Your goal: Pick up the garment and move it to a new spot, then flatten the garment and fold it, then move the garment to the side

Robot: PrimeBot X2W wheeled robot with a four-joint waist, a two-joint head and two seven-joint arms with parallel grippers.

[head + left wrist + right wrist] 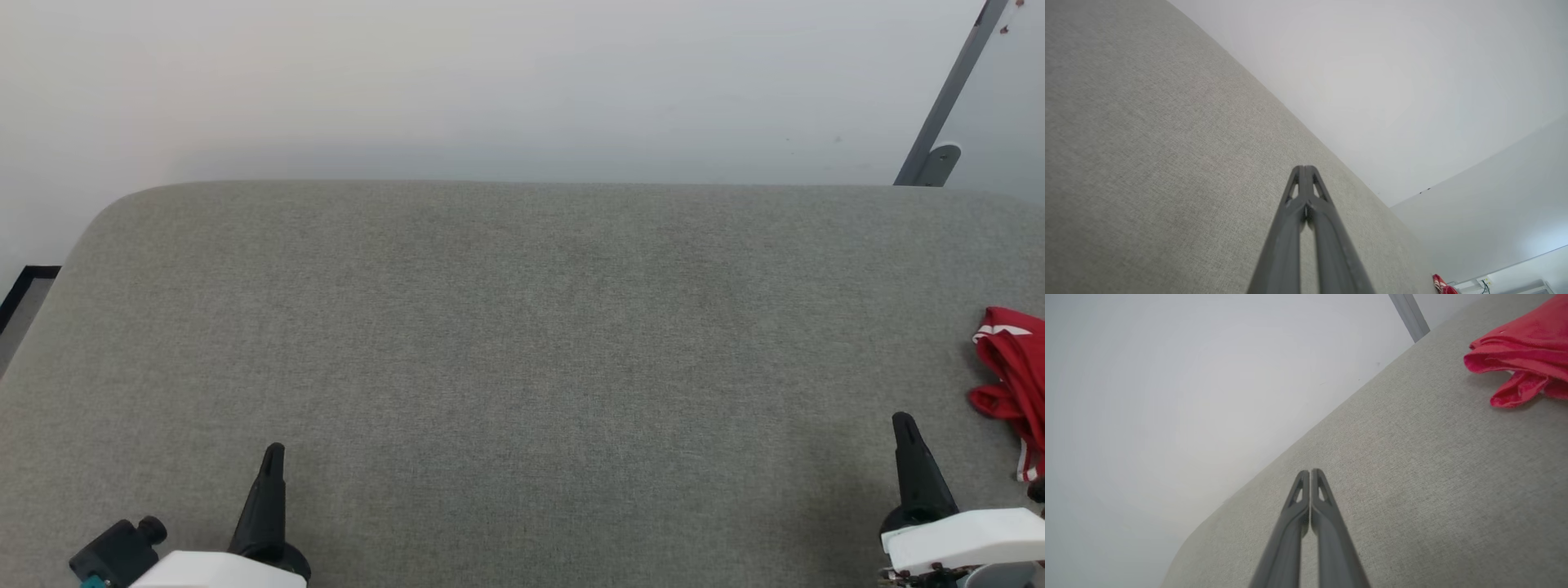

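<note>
Red cloth with a strip of white trim, the shirt point(1015, 367) lies bunched at the right edge of the grey fabric-covered table point(522, 327). The head view's border cuts it off, so its full shape cannot be told. What shows looks rumpled in loose folds rather than squared off. A shirt at the side like this would fit one waiting to be fetched as well as one put aside after folding.

The left gripper point(273, 457) and right gripper point(903, 426) hang over the near edge, well apart, each with its two fingers pressed together and nothing between them. That wide stance probably leaves the middle of the table free for spreading cloth. The right gripper is near the shirt, not touching it.

The right wrist view adds the shirt side-on, its layers stacked and one lobe drooping onto the table, with a grey post point(1408, 314) beyond the far edge. The left wrist view shows the shirt as a small red scrap far across the table
</note>
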